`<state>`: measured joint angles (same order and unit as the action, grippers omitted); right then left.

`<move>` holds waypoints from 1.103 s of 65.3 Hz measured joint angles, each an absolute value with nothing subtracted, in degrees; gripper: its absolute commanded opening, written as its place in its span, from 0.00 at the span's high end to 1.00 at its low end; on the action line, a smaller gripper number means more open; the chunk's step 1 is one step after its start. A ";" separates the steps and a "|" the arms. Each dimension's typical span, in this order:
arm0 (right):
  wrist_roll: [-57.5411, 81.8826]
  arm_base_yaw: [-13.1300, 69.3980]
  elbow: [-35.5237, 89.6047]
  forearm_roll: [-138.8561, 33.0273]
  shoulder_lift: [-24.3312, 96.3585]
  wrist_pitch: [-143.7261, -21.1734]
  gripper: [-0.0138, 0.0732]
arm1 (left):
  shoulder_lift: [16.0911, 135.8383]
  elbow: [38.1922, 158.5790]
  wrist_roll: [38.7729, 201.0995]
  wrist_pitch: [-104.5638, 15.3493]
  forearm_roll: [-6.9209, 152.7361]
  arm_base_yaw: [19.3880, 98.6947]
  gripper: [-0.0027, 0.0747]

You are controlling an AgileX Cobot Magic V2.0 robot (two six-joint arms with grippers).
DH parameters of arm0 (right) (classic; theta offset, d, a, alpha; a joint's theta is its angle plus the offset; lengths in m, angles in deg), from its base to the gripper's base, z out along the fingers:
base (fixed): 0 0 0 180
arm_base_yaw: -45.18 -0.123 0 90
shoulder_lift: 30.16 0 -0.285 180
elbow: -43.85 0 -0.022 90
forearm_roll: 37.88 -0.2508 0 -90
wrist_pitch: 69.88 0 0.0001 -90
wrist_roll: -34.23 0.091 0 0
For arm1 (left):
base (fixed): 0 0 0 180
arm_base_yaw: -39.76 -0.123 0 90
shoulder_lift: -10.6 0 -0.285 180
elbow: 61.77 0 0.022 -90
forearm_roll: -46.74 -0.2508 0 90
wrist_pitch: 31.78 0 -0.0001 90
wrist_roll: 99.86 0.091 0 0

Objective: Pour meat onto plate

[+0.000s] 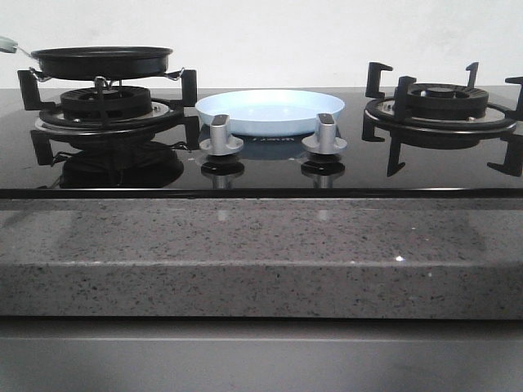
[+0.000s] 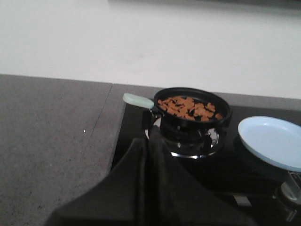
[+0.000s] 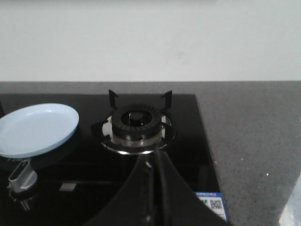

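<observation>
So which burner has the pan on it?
The left burner. The black pan with the meat sits on it; the right burner is bare.

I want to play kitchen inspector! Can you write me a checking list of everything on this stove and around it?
Surface: glossy black glass stovetop set in a speckled grey counter.
Job's things: meat heaped in the black frying pan on the left burner; pale-blue plate empty, between the burners, behind two silver knobs.
Clutter: right burner bare; a sticker on the glass corner.
Grippers: left gripper and right gripper show jaws together, holding nothing.
Cables: nothing seen.
Surroundings: plain white wall.
</observation>
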<state>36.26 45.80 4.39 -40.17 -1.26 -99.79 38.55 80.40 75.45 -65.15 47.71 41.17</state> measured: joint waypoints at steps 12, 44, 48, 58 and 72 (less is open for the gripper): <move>36.26 45.80 3.48 -40.17 4.33 -101.13 0.97 | 43.62 80.39 75.45 -66.05 47.61 41.17 0.99; 36.26 45.80 3.22 -40.17 10.24 -107.27 0.53 | 49.77 79.98 75.45 -66.18 45.98 41.17 0.83; 36.26 45.80 3.22 -40.17 10.33 -107.64 0.39 | 50.14 79.98 75.45 -66.18 45.37 41.17 0.71; 36.26 45.80 3.22 -40.17 10.33 -108.20 0.29 | 51.11 79.89 75.45 -66.08 44.78 41.17 0.31; 36.26 45.80 3.22 -40.17 10.33 -108.93 0.29 | 53.48 79.89 75.45 -65.83 45.00 41.17 0.25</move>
